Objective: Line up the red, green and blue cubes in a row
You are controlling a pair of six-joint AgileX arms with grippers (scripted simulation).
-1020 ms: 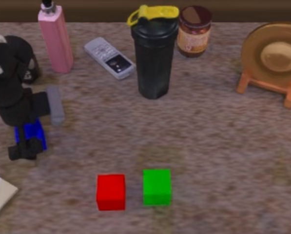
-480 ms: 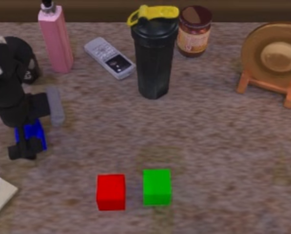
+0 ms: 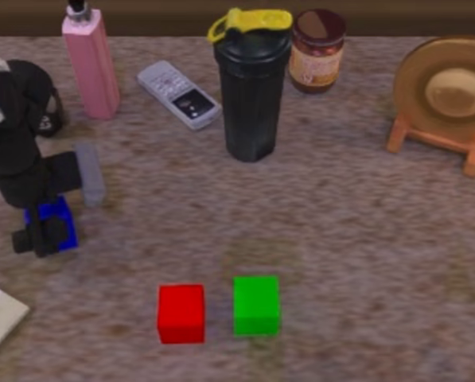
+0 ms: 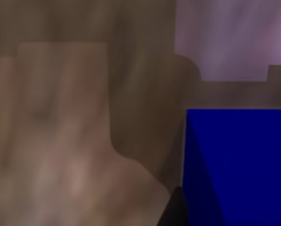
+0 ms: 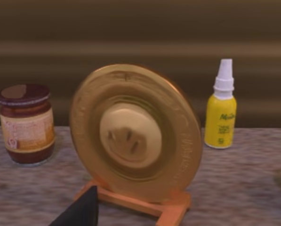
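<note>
Left gripper [image 3: 44, 235] sits low over the blue cube [image 3: 56, 216] at the table's left side, fingers either side of it; compared with a second ago the dark fingertips have crept slightly up and right and the cube shows a bit more on its right side; small shift only, so I judge the grasp is closing or just made, lift not clearly begun; whether the fingers are actually clamped on the cube, cannot tell. Red cube [image 3: 181, 313] and green cube [image 3: 256, 305] lie unchanged near the front edge, just beside each other with a small gap, already a row of two; blue is well apart from them, so it is the piece left to bring over.

Top view gives layout: black shaker bottle [image 3: 251, 87], pink bottle [image 3: 91, 65], remote [image 3: 178, 94], jar [image 3: 317, 49] at the back; the arm hides most of the blue cube there. Left wrist view shows the blue cube [image 4: 239, 165] filling one corner, very close, finger contact not visible. Right wrist view alone shows a yellow bottle [image 5: 221, 114] behind the round wooden plate on its stand [image 5: 135, 134]; right arm parked, off the top view.
</note>
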